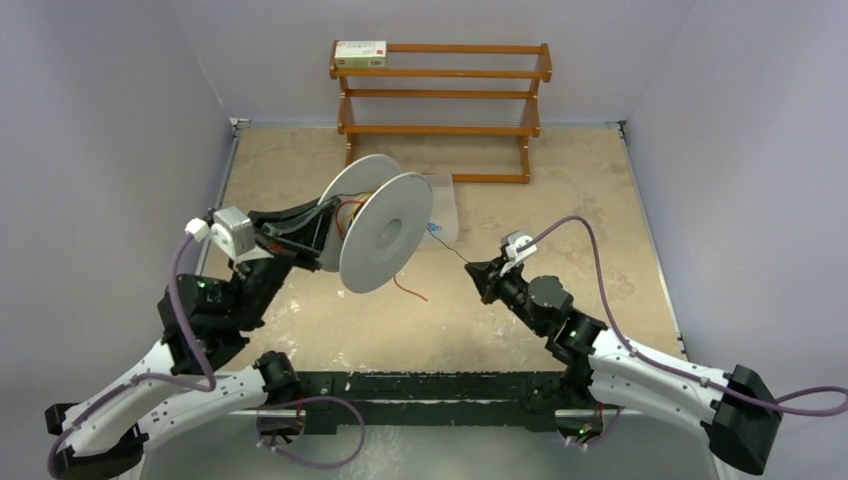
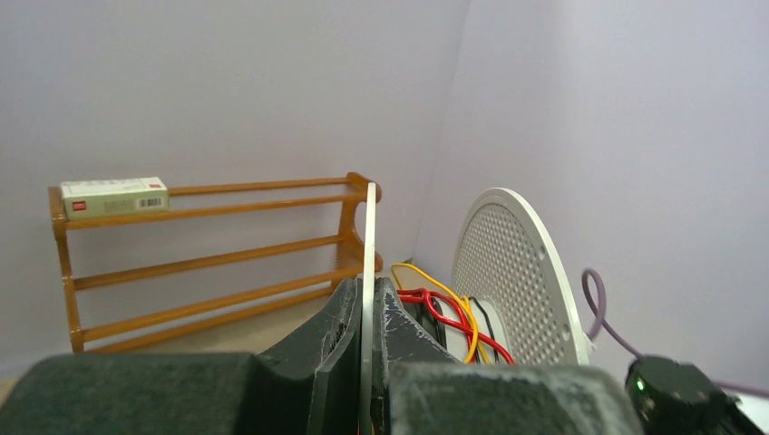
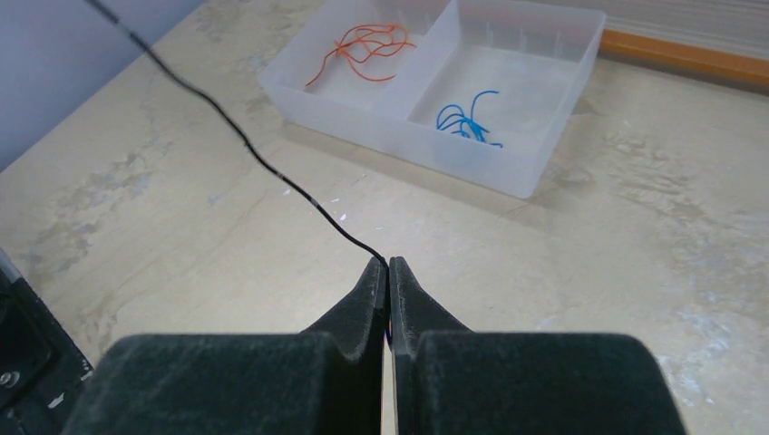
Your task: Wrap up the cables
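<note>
The grey-white spool (image 1: 385,232) is held up off the table, tilted. My left gripper (image 1: 325,228) is shut on the rim of one flange (image 2: 369,236), which stands edge-on between the jaws of that gripper (image 2: 367,288). Red, yellow and black cables (image 2: 449,313) are wound on the core, in front of the perforated far flange (image 2: 508,272). A red cable end (image 1: 410,290) hangs below the spool. My right gripper (image 1: 470,268) (image 3: 388,265) is shut on the end of a black cable (image 3: 236,136), which runs taut up toward the spool (image 1: 450,250).
A clear two-part tray (image 3: 535,172) lies on the table behind the spool (image 1: 447,205), with orange wires (image 3: 363,41) in one part and blue wires (image 3: 467,118) in the other. A wooden rack (image 1: 440,100) with a small box (image 1: 360,52) stands at the back wall.
</note>
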